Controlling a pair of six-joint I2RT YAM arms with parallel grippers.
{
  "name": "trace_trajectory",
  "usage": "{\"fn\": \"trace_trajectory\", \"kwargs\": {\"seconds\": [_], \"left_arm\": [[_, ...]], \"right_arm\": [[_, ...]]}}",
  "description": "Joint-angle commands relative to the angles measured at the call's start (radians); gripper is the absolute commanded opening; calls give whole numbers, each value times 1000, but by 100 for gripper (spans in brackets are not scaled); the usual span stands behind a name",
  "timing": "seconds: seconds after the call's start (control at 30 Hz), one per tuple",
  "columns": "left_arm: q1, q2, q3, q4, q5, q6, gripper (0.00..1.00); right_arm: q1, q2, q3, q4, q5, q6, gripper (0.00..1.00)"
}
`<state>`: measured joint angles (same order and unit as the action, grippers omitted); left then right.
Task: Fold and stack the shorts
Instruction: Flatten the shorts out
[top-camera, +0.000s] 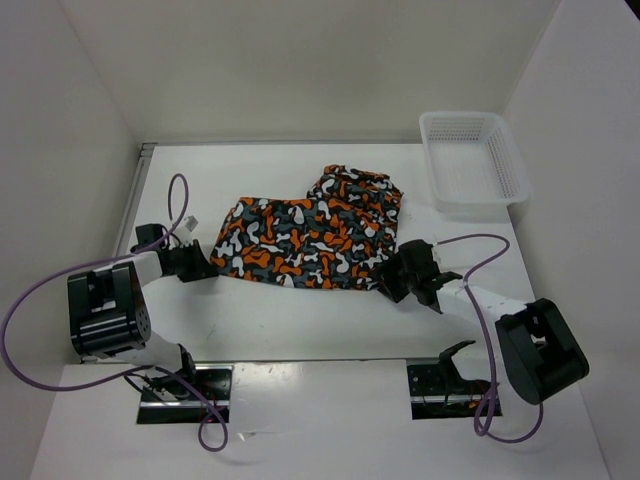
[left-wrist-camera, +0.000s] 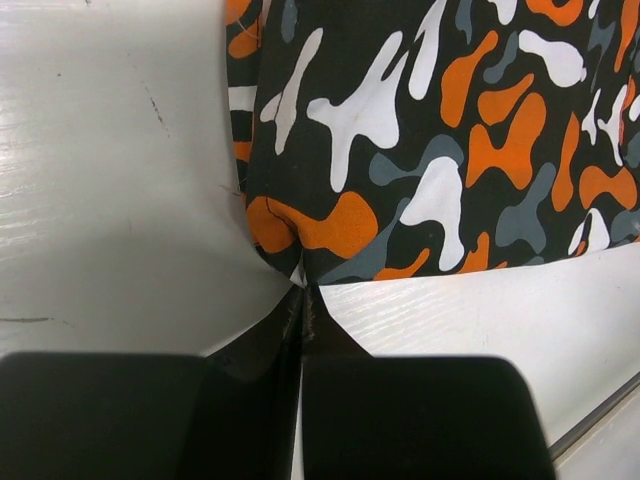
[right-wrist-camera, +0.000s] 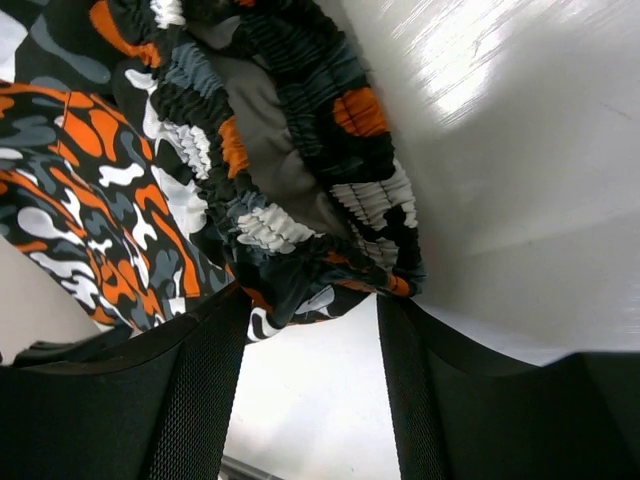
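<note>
From above, the shorts (top-camera: 310, 240) lie spread on the white table (top-camera: 300, 330), roughly in its middle, with one part bunched higher toward the far right. The left gripper (top-camera: 197, 262) sits at the near left corner of the cloth, and the right gripper (top-camera: 393, 277) at the near right edge. A white mesh basket (top-camera: 433, 165) stands in the far right corner, apart from the cloth.

In the left wrist view, the left gripper (left-wrist-camera: 303, 297) has its two dark fingers (left-wrist-camera: 260, 345) pressed together. A corner of the shorts (left-wrist-camera: 420, 150) is drawn to a point right where the tips meet, pinched there. The table (left-wrist-camera: 110, 200) lies bare on either side.

In the right wrist view, the right gripper (right-wrist-camera: 310, 300) stands spread, with bare table (right-wrist-camera: 310, 400) showing between its fingers (right-wrist-camera: 200, 370). The gathered elastic waistband of the shorts (right-wrist-camera: 290, 180) reaches down into the gap at the tips. It touches the finger on the left of the picture, but the jaws are not clamped on it
</note>
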<state>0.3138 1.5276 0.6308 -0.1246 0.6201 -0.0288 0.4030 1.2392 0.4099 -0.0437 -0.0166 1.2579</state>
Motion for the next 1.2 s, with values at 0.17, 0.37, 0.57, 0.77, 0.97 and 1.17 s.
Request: {"fn": "trace_trajectory", "kwargs": {"seconds": [0.17,0.37,0.57,0.77,0.97,1.17], "left_arm": [[1,-26,35,-43,-28,29,0],[1,-36,44,-63,-28,29,0],[1,-47,44,-72,-37,29,0],[1,-47,44,-72,-37,29,0],[1,-57,53,-72,-37,29,0],[1,-66,63,-83,-37,29,0]], "right_arm": [[-13,-53,-28,-35,126,58,59],[-13,-70,17,-116,156,80,62],[-13,-335,-26,-244,216,166,60],[-13,-344,-46,-249,188,176,51],[-13,-135,7,-179,152,141,51],[-13,24,69,-137,129,141,51]]}}
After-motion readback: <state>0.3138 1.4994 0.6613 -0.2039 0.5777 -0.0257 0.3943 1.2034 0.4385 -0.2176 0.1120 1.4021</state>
